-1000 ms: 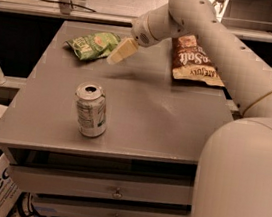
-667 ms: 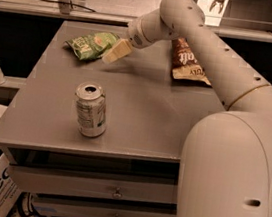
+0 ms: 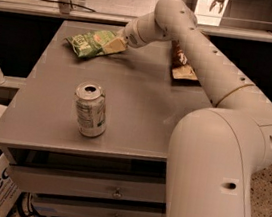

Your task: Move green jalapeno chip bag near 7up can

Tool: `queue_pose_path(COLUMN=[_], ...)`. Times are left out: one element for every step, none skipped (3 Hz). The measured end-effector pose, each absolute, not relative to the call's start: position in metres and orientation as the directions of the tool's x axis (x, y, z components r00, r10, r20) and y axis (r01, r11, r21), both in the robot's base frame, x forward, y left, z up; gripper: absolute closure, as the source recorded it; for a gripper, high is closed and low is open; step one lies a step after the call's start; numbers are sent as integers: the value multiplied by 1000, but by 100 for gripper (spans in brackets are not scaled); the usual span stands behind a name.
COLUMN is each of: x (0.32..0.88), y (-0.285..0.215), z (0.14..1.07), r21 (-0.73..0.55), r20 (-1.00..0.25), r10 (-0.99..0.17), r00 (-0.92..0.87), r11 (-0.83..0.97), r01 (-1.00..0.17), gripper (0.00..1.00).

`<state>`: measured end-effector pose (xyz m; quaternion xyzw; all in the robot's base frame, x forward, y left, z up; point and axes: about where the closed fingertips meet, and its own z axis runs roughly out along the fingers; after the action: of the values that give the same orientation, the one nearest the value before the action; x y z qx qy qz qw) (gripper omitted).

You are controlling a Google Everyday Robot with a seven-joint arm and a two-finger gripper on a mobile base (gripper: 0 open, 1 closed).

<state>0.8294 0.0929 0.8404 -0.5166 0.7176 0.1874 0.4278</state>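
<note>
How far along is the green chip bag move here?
Done: the gripper is at the right edge of the green jalapeno chip bag. In hand: taking hold, not confirmed. Left: the whole carry; the bag lies at the far side of the table, the 7up can stands near the front.

Arm: my arm point(image 3: 207, 65) reaches far forward, forearm angling left.
Hand: my hand point(image 3: 113, 45) is low, far ahead, pointing down-left.
</note>
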Motion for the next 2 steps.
queue_pose_path(x=[831, 819], y=[88, 73], z=[845, 858], r21=[-156, -135], r20=[-824, -852], r10=[-555, -510], r00=[-114, -121], r11=[414, 436], r01=[-897, -890], gripper=[64, 87])
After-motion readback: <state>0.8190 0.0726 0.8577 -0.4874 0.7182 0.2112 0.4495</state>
